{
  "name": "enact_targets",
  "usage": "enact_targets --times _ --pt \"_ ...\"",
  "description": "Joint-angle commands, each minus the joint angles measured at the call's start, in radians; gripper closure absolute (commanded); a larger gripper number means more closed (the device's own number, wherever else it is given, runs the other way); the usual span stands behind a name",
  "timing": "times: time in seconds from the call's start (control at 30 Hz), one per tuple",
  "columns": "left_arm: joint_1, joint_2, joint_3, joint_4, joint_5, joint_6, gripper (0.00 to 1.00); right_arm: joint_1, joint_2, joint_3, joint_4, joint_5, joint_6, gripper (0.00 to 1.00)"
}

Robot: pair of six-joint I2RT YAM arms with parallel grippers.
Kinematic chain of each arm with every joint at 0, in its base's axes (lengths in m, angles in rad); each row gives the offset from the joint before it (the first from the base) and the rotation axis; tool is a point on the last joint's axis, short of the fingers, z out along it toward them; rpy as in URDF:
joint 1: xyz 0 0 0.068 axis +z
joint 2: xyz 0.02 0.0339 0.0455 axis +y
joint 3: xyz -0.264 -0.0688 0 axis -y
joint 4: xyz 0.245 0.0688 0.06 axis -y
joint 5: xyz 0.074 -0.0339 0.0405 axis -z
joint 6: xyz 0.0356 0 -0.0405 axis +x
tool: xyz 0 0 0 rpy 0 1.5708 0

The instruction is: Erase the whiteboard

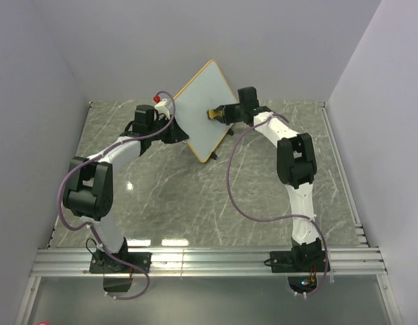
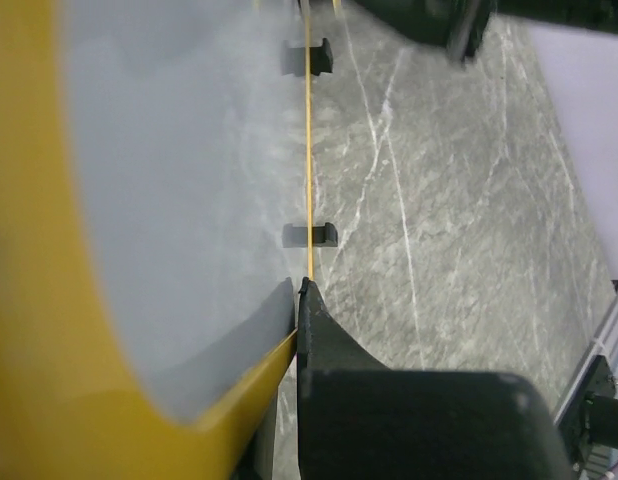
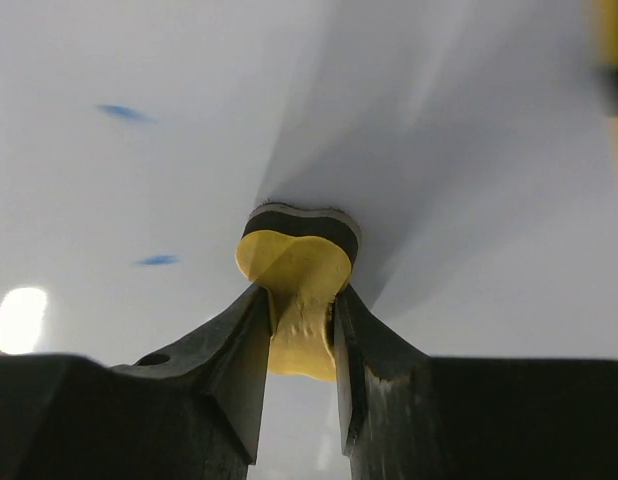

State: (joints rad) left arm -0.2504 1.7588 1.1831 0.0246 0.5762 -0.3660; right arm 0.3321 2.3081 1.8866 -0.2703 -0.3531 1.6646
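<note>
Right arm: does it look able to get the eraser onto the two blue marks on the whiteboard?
Probably yes. The right gripper holds the eraser against the whiteboard. The blue marks lie on open board face beside it. The left gripper clamps only the rim.

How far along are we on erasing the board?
Done: the left end effector grips the whiteboard by its edge, and most of the face looks clean. In hand: the right end effector holds the eraser pressed against the board. Left: two small blue marks to the eraser's left in the right wrist view are not yet wiped.
</note>
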Motion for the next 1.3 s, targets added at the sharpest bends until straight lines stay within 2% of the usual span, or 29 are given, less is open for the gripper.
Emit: enact_targets --times 0.0,0.1,0.23,0.33,0.47,0.6,0.7,0.83,0.87,1.07,1.27 --pt "-0.119 0.03 -0.074 -0.385 0.214 0.174 1.0 0.101 0.155 0.078 0.17 0.121 0.115 1.0" --pt "-0.121 0.021 -0.082 -0.379 0.212 0.173 1.0 0.094 0.235 0.178 0.171 0.143 0.155 1.0" --pt "-0.127 0.016 -0.088 -0.379 0.212 0.171 1.0 0.09 0.333 0.397 0.123 0.174 0.195 1.0" --pt "-0.127 0.014 -0.089 -0.377 0.212 0.17 1.0 0.087 0.379 0.457 0.115 0.193 0.233 1.0" --pt "-0.128 0.013 -0.088 -0.376 0.212 0.173 1.0 0.079 0.369 0.396 0.128 0.186 0.236 1.0" --pt "-0.128 0.005 -0.091 -0.377 0.206 0.173 1.0 0.077 0.282 0.274 0.126 0.14 0.166 1.0" --pt "-0.128 0.005 -0.089 -0.377 0.203 0.176 1.0 0.09 0.194 0.143 0.134 0.094 0.103 1.0" --pt "-0.128 0.011 -0.083 -0.379 0.205 0.179 1.0 0.11 0.084 -0.116 0.192 0.051 0.089 1.0" --pt "-0.128 0.013 -0.083 -0.379 0.205 0.177 1.0 0.113 0.071 -0.133 0.183 0.048 0.081 1.0" --pt "-0.13 0.01 -0.085 -0.38 0.205 0.177 1.0 0.12 0.059 -0.051 0.003 0.037 -0.074 1.0" --pt "-0.139 0.016 -0.077 -0.39 0.202 0.182 1.0 0.09 0.137 0.064 0.016 0.066 -0.016 1.0"
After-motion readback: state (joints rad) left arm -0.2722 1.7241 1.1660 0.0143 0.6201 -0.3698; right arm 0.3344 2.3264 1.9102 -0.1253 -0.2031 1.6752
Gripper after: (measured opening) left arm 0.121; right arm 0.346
